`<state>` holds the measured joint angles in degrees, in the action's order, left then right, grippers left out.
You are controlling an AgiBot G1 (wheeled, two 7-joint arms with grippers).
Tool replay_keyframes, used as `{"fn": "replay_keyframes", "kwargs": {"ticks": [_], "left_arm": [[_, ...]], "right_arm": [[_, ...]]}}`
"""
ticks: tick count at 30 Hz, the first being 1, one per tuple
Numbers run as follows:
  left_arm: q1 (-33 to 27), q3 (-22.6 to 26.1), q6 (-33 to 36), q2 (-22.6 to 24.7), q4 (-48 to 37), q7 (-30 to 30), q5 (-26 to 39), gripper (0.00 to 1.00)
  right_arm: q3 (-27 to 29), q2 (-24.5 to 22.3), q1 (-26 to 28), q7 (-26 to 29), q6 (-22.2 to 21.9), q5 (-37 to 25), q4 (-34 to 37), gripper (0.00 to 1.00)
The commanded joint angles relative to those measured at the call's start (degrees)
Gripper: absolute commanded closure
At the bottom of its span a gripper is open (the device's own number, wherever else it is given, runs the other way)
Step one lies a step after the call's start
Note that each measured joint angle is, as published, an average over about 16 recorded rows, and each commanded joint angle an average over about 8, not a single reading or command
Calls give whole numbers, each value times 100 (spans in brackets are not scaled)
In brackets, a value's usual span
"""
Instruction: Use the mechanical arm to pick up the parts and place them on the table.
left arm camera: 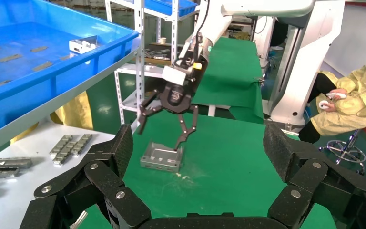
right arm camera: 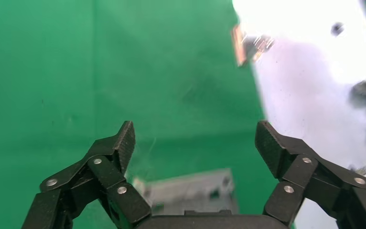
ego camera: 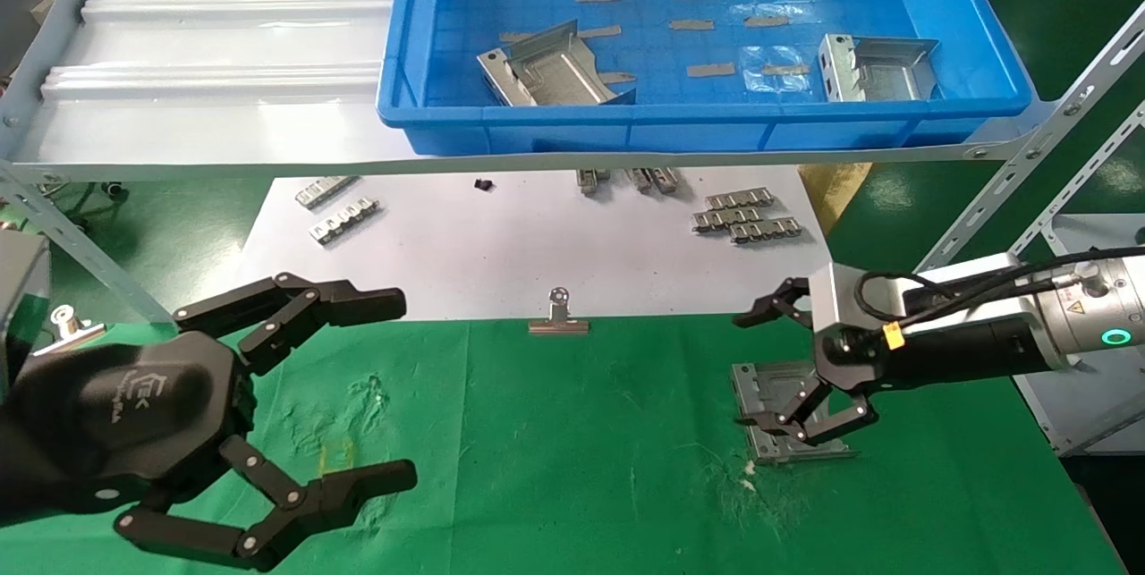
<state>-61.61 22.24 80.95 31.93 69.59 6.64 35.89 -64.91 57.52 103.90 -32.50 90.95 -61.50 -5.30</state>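
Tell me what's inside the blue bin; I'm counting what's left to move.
Inside the blue plastic bin: two silver sheet-metal brackets and several tape strips. The near wall hides the floor edge.

One bracket (ego camera: 787,410) on the table (ego camera: 555,459), two in the bin (ego camera: 707,123)

left gripper (left arm camera: 198,143) spread wide up close, and past it the right gripper (left arm camera: 169,121) hangs open right over a silver bracket (left arm camera: 162,156) lying on the green cloth table (left arm camera: 228,157).
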Motion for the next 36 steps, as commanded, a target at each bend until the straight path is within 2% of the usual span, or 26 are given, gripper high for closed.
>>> {"fn": "replay_keyframes", "kwargs": {"ticks": [1,36], "left_arm": [[0,0,0,0,0,0,0,0],[0,0,0,0,0,0,0,0]], "right_arm": [[71,-33,-63,62,-9,26,-102,0],[3091,-1423,-2677,2734,-332,1241,-4317,0]]}}
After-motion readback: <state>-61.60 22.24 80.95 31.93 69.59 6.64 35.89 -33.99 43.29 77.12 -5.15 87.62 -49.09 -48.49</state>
